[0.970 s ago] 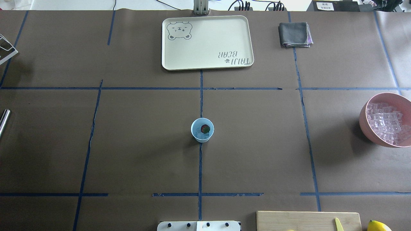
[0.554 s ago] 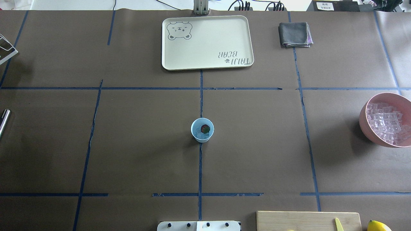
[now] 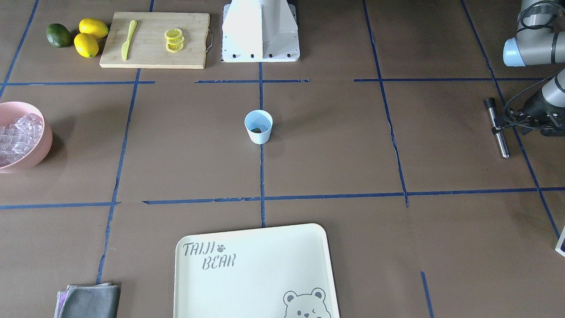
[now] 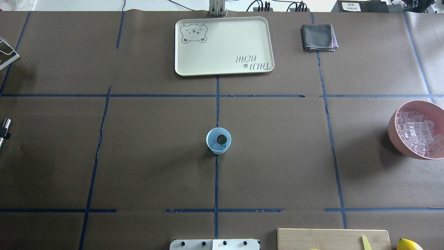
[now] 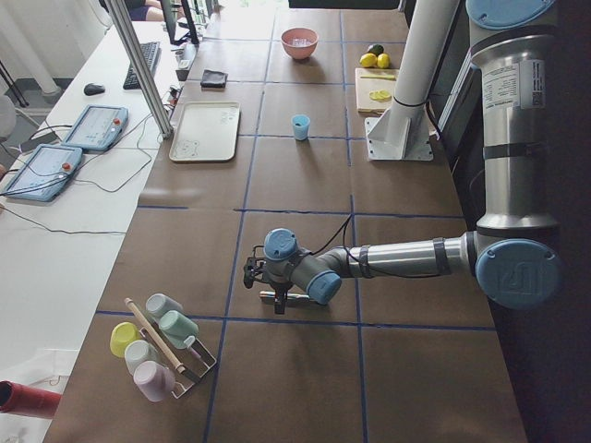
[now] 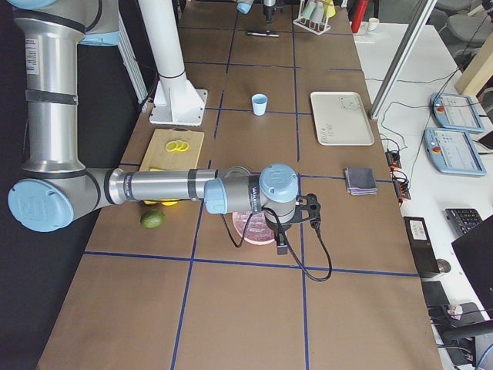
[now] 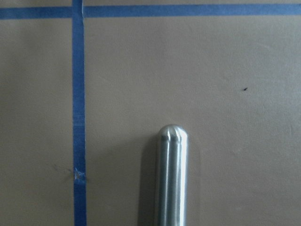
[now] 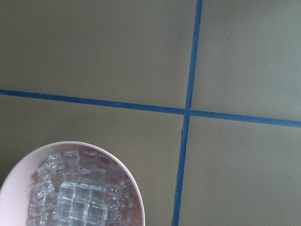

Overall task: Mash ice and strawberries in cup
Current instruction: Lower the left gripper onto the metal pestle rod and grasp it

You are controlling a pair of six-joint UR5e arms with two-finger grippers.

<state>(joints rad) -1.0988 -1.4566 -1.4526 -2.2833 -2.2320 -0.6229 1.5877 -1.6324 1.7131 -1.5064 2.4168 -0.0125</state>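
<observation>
Cup: small light-blue tapered plastic cup (image 3: 258,134) stands upright mid-table on a blue tape line, well apart from both arms.
Berry: tiny red bumpy strawberry (image 4: 221,139) sits inside the cup, on top of the ice.
Ice: clear glassy ice cubes (image 4: 215,147) lie in the cup bottom, beside and under the berry.
Bowl: big pink round bowl (image 4: 393,133) sits at the right edge of the brown paper-covered table (image 4: 277,156), filled with a heap of clear ice cubes (image 4: 418,133).
Left arm: left end effector (image 3: 496,130) is low at the table's left end, dark fingers on either side of a shiny metal rod with a black end (image 3: 501,143). Cannot tell if it is pinching tight. The wrist view shows only the rod's rounded tip.
Right arm: right end effector (image 6: 282,245) hangs over the pink bowl and shows only in the side view. Cannot tell if spread or pressed together.
Tray: cream rectangular bear-print tray (image 4: 225,47) at the far side.
Cloth: grey folded cloth (image 4: 318,37) right of the tray.
Board: wooden cutting board (image 3: 150,53) carries lemon slices (image 3: 174,39) and a yellow-green knife (image 3: 127,39).
</observation>
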